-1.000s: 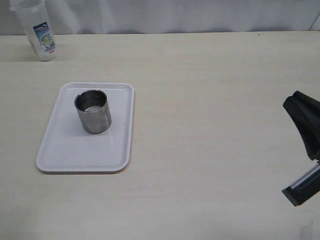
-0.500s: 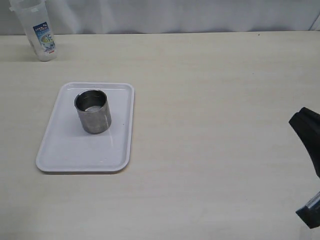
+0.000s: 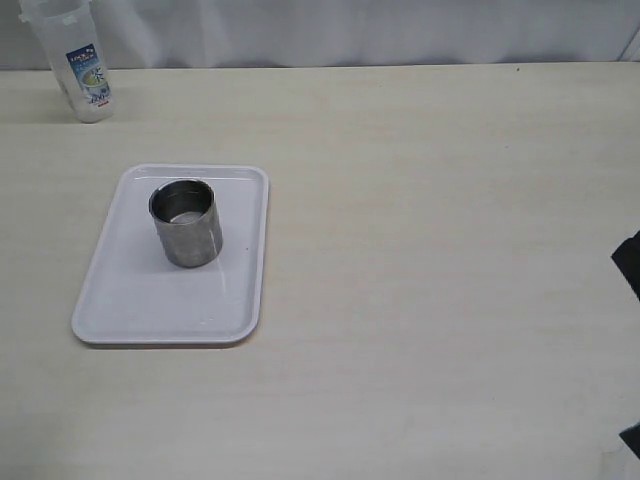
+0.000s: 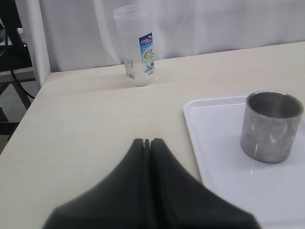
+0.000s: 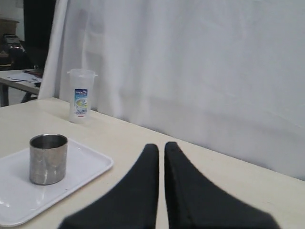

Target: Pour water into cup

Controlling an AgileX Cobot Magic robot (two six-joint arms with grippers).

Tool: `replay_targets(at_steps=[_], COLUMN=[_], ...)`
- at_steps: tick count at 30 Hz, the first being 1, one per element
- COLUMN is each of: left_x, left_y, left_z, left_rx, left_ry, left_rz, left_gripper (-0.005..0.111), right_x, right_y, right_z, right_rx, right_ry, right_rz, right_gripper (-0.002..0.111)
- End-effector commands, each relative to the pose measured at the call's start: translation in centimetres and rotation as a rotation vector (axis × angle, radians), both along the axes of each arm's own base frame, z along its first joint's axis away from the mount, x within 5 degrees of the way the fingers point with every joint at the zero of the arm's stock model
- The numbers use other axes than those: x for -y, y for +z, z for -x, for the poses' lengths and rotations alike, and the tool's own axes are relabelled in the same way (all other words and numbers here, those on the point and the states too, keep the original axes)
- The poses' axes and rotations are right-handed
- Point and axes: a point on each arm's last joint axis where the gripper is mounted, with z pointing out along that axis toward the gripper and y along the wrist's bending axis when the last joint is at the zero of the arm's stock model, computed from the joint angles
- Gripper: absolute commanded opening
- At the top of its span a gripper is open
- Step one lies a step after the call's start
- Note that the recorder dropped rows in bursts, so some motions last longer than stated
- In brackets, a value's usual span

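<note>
- Main change: the right arm [image 3: 632, 268] has backed off toward its own side of the table [image 3: 420, 250]. A second ago a good chunk of it was showing in the exterior view; now it's just a dark sliver at the edge.
- Right gripper [image 5: 161, 145]: jaws closed down to a thin slit, nothing in them. From there the cup [image 5: 48, 159] is well ahead and across on the left arm's side, with the jug [image 5: 81, 97] further out past it.
- Left gripper [image 4: 147, 141]: fingertips pressed together, empty. The cup is near, ahead of it and a bit off to the side. The jug is well ahead, near the far edge of the table.
- Nothing else has budged. The cup is upright on the white tray [image 3: 120, 310], same spot, and the jug is upright and well apart from it.
- My read for the task: neither arm is on the jug, and the one that moved went away from it, so no pour is under way. Can't tell if there's any water in the cup, since the inside just looks shiny.
- If there's still pouring to do, the left arm looks like the obvious one to fetch the jug. It'd have to open up first.
</note>
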Motion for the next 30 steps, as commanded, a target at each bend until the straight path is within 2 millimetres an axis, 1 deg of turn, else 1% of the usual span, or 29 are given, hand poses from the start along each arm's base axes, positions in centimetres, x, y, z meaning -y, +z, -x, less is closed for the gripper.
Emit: replay_targets(at_steps=[1, 9, 15, 21, 26, 30], left_x=[0.0, 0.0, 0.0, 0.0, 0.0, 0.0], left_y=[0.0, 0.0, 0.0, 0.0, 0.0, 0.0], left_z=[0.0, 0.0, 0.0, 0.0, 0.0, 0.0], left_rx=[0.006, 0.006, 0.006, 0.006, 0.006, 0.006], left_ry=[0.002, 0.002, 0.002, 0.002, 0.002, 0.002], left_rz=[0.001, 0.001, 0.001, 0.001, 0.001, 0.001], left_gripper=[0.0, 0.0, 0.0, 0.0, 0.0, 0.0], right_x=[0.7, 1.8, 2.2, 2.3, 2.3, 2.3], right_y=[-0.1, 0.3, 0.3, 0.3, 0.3, 0.2], right_z=[0.2, 0.5, 0.5, 0.4, 0.4, 0.4], right_rx=[0.009, 0.086, 0.086, 0.085, 0.105, 0.087], right_ry=[-0.086, -0.242, -0.318, -0.345, -0.349, -0.347], right_rz=[0.001, -0.014, -0.013, -0.014, 0.049, 0.034], right_gripper=[0.004, 0.004, 0.004, 0.004, 0.004, 0.004])
